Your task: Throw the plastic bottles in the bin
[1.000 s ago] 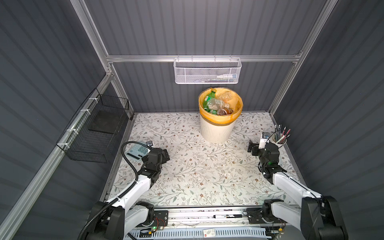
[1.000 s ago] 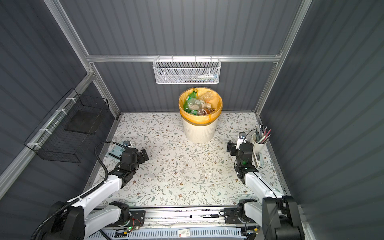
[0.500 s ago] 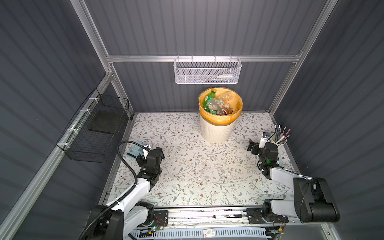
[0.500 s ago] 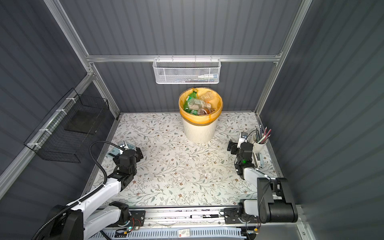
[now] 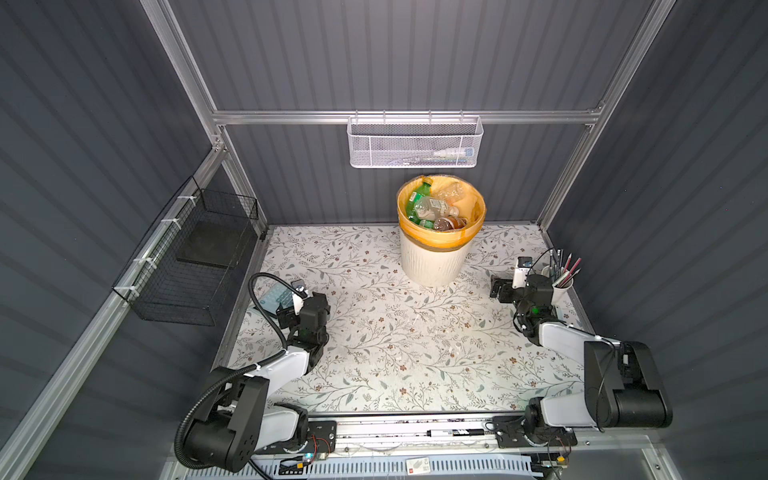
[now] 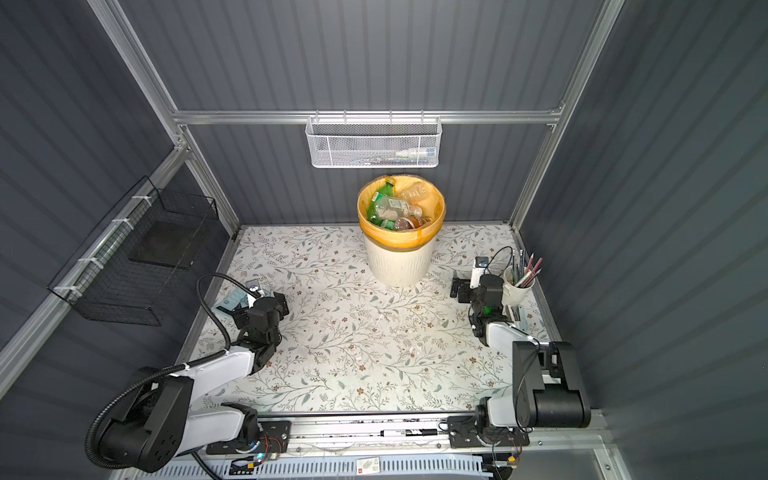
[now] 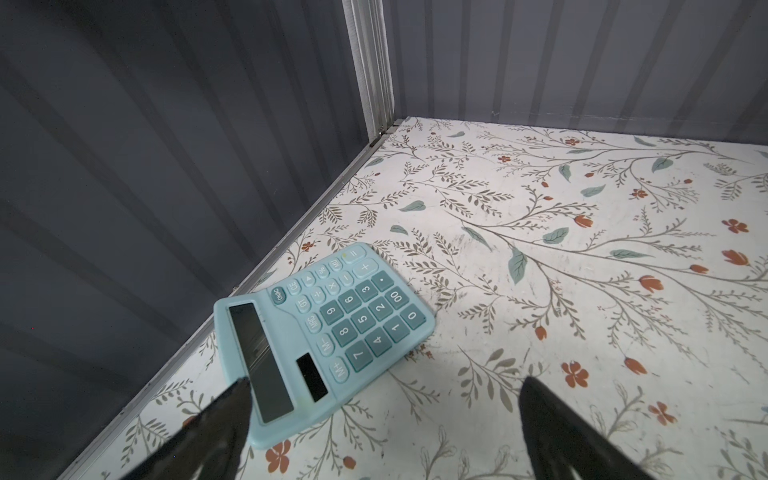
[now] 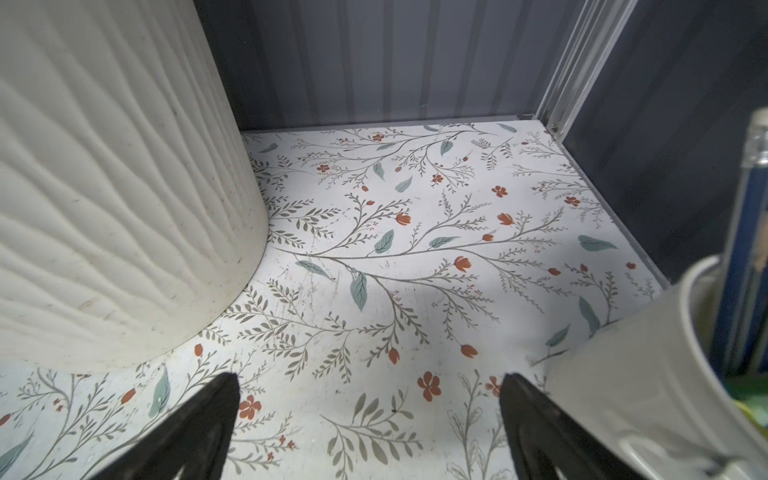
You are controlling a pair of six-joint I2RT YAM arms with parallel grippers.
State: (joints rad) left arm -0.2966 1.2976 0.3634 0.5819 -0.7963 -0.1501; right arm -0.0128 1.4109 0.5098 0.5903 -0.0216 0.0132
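Both arms reach out over the table; left gripper [image 7: 384,384] and right gripper [image 8: 370,378] spread wide, empty. The bottles [image 5: 432,205] fill the bin [image 5: 432,257].

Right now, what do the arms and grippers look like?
White shells and black joint housings on the left arm and right arm; green light on the right wrist. A black ribbed hose loops along the left arm. Black tapered fingers on the left gripper and right gripper.

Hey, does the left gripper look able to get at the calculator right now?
Probably yes. The left gripper is open and empty, and the calculator lies flat just ahead of it with nothing on top; only the wall beside it crowds one side.
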